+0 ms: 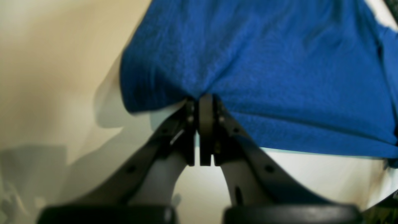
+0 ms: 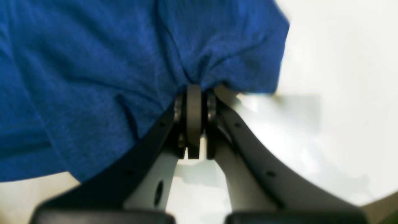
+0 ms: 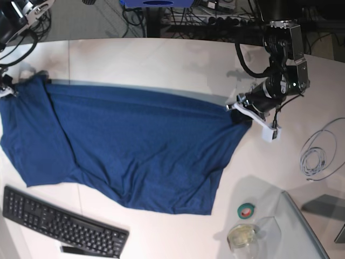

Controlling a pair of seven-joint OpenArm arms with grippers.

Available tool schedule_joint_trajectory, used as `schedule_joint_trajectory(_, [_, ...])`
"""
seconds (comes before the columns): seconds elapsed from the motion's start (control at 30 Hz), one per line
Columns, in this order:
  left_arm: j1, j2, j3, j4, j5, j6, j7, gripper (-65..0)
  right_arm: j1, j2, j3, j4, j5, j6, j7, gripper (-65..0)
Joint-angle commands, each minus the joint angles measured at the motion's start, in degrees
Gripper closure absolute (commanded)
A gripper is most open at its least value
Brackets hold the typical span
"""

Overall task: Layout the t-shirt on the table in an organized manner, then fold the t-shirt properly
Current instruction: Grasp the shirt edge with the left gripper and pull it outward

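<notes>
across the white counter (image 3: 178,59) the t-shirt (image 3: 135,145) lies stretched wide, reaching from the far left edge of the base view to the arm at its right, with its lower part sagging toward the black keyboard (image 3: 59,224) near the front edge. the left claw (image 1: 199,101) is pressed together on a bunched fold of the blue cloth, which puckers right where the jaws meet, and the shirt's edge runs off to the side above pale counter. the right claw (image 2: 194,90) likewise pinches a gathered fold of the shirt, with creases radiating from the grip. in the base view a coiled grey cable (image 3: 318,154), a roll of green tape (image 3: 247,210) and a clear cup (image 3: 241,236) sit well apart from the shirt.
</notes>
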Motion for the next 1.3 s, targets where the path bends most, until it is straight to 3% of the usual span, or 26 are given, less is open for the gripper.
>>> schedule_joint_trajectory(0.0, [-0.52,-0.68,-0.28,1.44,-0.53,0.22,-1.63,0.0,0.68,1.46,0.15,0.98,-0.04,-0.18,1.11,0.0])
schedule_joint_trajectory(0.1, [0.1,-0.59,0.16,1.62,-0.53,0.22,-1.54,0.0,0.59,1.37,0.15,1.07,-0.04,-0.18,0.14,-8.3])
schedule_joint_trajectory(0.23, [1.42,-0.33,0.07,2.23,-0.71,0.22,-1.54,0.0,0.59,1.54,0.24,4.24,0.04,-0.18,-3.82,-34.8])
schedule_joint_trajectory(0.27, [1.94,-0.24,-0.11,2.85,-0.71,0.22,-1.54,0.0,-0.2,1.37,0.42,6.35,0.04,-0.18,-3.73,-38.9])
schedule_joint_trajectory(0.4, [4.58,-0.24,-0.28,6.01,-0.8,0.22,-1.54,0.0,-3.28,-0.74,0.07,16.72,0.13,0.0,-3.64,-40.8])
schedule_joint_trajectory(0.43, [5.28,-0.15,-0.28,6.45,-0.8,0.22,-1.54,-5.8,-4.51,-1.09,-0.81,19.8,0.13,0.26,-3.73,-41.0])
schedule_joint_trajectory(0.53, [6.43,-0.15,-0.28,6.45,-0.8,0.22,-1.54,-21.7,-7.93,-1.62,-7.58,25.77,0.13,2.73,-3.99,-40.5])
schedule_joint_trajectory(0.67, [7.22,-0.33,-0.46,6.45,-0.8,0.22,-1.8,-36.0,-10.04,-1.8,-15.85,26.3,-0.04,3.08,-3.64,-40.5])
schedule_joint_trajectory(0.93, [7.31,-0.68,-0.72,6.54,-0.8,0.22,-1.8,-38.3,-8.2,-1.53,-17.61,15.58,-0.13,3.08,0.67,-40.4])
schedule_joint_trajectory(1.03, [7.31,-0.24,-3.97,6.45,-0.8,0.13,-1.8,-38.3,-8.11,-1.53,-17.69,13.03,-0.13,3.08,1.19,-39.2])
schedule_joint_trajectory(1.1, [7.22,-0.15,-5.47,6.45,-0.8,0.13,-1.8,-38.3,-7.93,-1.53,-17.78,11.71,-0.13,3.25,1.19,-29.0])
schedule_joint_trajectory(1.2, [7.22,-0.42,-6.96,6.45,-0.8,0.13,-1.8,-38.3,-7.93,-1.53,-17.78,12.06,-0.13,3.25,1.19,-2.0])
schedule_joint_trajectory(1.27, [7.31,-0.59,-7.84,6.45,-0.8,0.13,-1.8,-38.3,-8.37,-1.62,-17.78,14.35,-0.13,3.25,0.84,-0.9])
